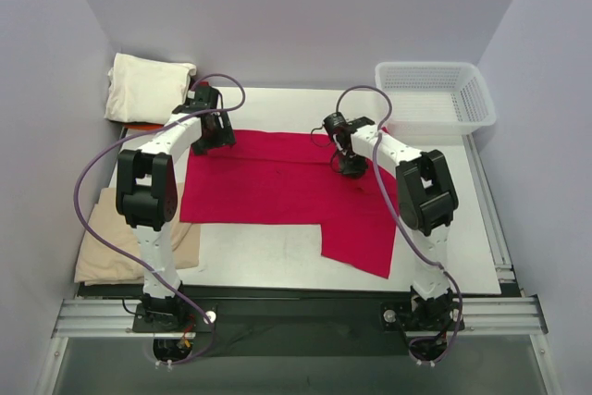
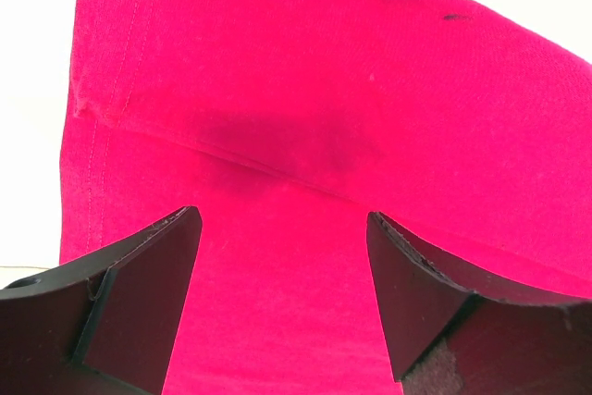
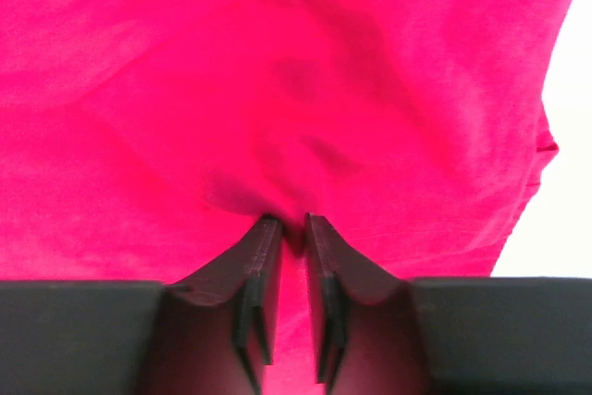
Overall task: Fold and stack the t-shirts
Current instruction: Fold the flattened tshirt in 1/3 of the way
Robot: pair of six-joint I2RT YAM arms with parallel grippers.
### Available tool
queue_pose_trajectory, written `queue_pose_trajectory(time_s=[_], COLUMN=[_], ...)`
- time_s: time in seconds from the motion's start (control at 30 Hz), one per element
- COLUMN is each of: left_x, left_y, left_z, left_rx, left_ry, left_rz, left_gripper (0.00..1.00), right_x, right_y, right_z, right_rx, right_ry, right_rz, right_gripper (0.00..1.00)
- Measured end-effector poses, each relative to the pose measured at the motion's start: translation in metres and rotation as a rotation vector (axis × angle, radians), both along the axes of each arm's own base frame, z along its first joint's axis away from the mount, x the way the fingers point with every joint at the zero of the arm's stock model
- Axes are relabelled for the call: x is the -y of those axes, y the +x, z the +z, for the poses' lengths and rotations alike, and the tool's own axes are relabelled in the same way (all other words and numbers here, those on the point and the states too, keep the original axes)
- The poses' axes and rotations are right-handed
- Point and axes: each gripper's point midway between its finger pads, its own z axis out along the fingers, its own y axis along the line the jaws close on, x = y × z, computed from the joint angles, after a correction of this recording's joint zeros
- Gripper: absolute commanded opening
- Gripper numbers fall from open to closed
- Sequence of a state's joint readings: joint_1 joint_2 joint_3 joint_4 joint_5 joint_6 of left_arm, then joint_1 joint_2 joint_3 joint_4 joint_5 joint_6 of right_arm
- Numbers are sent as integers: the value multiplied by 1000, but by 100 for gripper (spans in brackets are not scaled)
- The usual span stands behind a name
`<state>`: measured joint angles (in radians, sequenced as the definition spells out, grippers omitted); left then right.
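Crimson t-shirt (image 1: 277, 182): spread flat on the bench (image 1: 268, 256), beneath both sets of jaws; one flap reaches nearer than the right jaws.
Tan t-shirt (image 1: 102, 252): lies well nearer than the left jaws and to their left, apart from them.
Right jaws: almost closed, pinching a small ridge of crimson cloth at their tips.
Left jaws: wide apart and holding nothing, poised over the far-left corner of the crimson cloth, a seam just ahead of them.
Cream t-shirt (image 1: 148, 88): folded, beyond the left jaws and to their left.
Basket (image 1: 433, 67): beyond the right jaws and to their right, well apart.
Step in hand: likely taking hold of the far edge for a fold; only one side is gripped.
Next move: probably the left jaws must drop and close on the corner beneath them, so both sides lift together and the fold comes out even.
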<state>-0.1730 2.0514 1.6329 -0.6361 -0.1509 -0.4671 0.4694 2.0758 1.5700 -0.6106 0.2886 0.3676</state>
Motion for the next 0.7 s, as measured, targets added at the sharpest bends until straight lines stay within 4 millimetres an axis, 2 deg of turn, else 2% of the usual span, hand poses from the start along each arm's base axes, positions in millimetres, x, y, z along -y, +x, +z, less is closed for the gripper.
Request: queue_pose_trajectory(time_s=[0.07, 0.1, 0.43, 0.7], left_x=[0, 0, 0, 0], left_y=[0, 0, 0, 0], left_z=[0, 0, 0, 0], left_rx=[0, 0, 0, 0], left_ry=[0, 0, -1, -1], left_rz=[0, 0, 0, 0], left_gripper=[84, 83, 84, 83], right_x=[4, 6, 17, 34], right_y=[0, -1, 3, 39], right_z=[-1, -2, -2, 27], right_rx=[-2, -6, -4, 87], right_ry=[-5, -7, -13, 24], right_rz=[-9, -13, -41, -100], right_gripper=[9, 1, 0, 0])
